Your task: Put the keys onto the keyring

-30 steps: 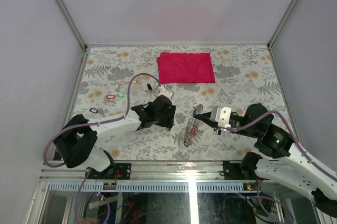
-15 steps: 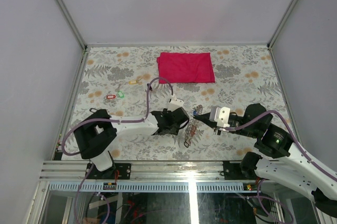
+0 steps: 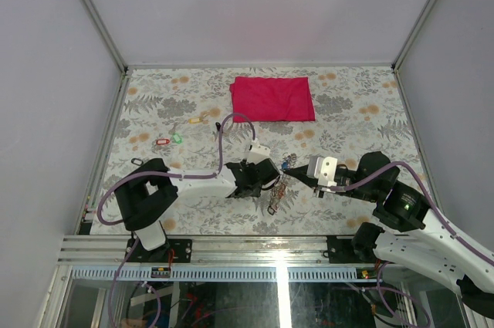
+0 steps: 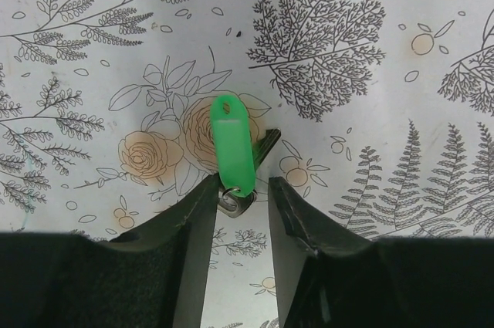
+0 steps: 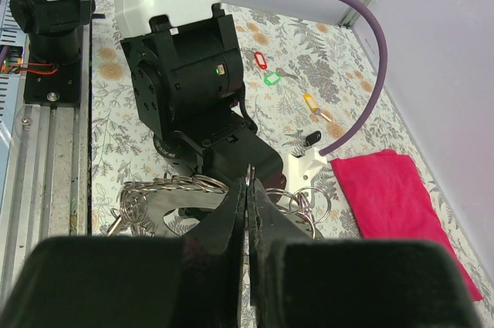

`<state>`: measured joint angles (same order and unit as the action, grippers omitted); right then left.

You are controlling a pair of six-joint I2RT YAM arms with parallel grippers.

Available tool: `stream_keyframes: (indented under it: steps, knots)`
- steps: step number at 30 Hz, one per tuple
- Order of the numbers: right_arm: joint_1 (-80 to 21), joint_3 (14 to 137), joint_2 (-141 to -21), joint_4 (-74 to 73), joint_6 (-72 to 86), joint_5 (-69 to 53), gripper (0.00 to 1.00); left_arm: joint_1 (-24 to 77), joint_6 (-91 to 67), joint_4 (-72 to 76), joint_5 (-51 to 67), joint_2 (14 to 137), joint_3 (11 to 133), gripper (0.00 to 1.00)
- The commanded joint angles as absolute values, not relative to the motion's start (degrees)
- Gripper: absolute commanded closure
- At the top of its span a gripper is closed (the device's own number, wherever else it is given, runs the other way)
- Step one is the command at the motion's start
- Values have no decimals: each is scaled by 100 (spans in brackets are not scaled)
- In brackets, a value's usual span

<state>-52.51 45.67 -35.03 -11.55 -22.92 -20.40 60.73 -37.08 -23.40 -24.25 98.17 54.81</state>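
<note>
A key with a green tag (image 4: 233, 147) lies on the flowered table, its small ring end between the tips of my left gripper (image 4: 241, 185). The jaws stand narrowly apart; the left finger touches the tag and the right one is clear of it. My right gripper (image 5: 248, 181) is shut on the thin edge of the keyring (image 5: 248, 167), from which small rings (image 5: 312, 201) and keys hang. From above, the left gripper (image 3: 266, 177) sits just left of the right gripper (image 3: 287, 171) and the hanging bundle (image 3: 278, 189). Loose red (image 3: 161, 141), green (image 3: 177, 139) and yellow (image 3: 194, 120) keys lie far left.
A folded red cloth (image 3: 272, 98) lies at the back centre. The left arm's purple cable (image 3: 231, 120) loops over the table behind its wrist. A black-tagged key (image 5: 312, 139) lies beside the left wrist. Metal rails (image 3: 231, 245) run along the near edge.
The left arm has swung right toward the ring bundle and its jaws have narrowed. The right arm and keyring have stayed still.
</note>
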Motion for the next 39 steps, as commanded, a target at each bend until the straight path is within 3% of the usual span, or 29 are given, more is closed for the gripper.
stream_keyframes:
  steps: [1,6,15,30,35,39]
  knots:
    - [-5296,4781,-3436,-787,-2279,-1960,100,6113,-3858,-2275,-2584,9932,5499,68]
    - [-5299,4790,-3449,-783,-2259,-1961,100,6116,-3842,-2267,-2623,9980,5423,77]
    - [-5294,4817,-3502,-758,-2195,-2002,100,6078,-3721,-2153,-2658,9447,5143,82]
    - [-5296,4815,-3542,-695,-2078,-2053,100,4783,-3451,31,75,7734,3632,80]
    - [-5291,4806,-3559,-678,-2072,-2052,100,4707,-3324,-511,-232,7726,3778,69]
    - [-5298,4810,-3533,-679,-2069,-1983,100,5154,-3373,-1208,-1330,7874,4085,60]
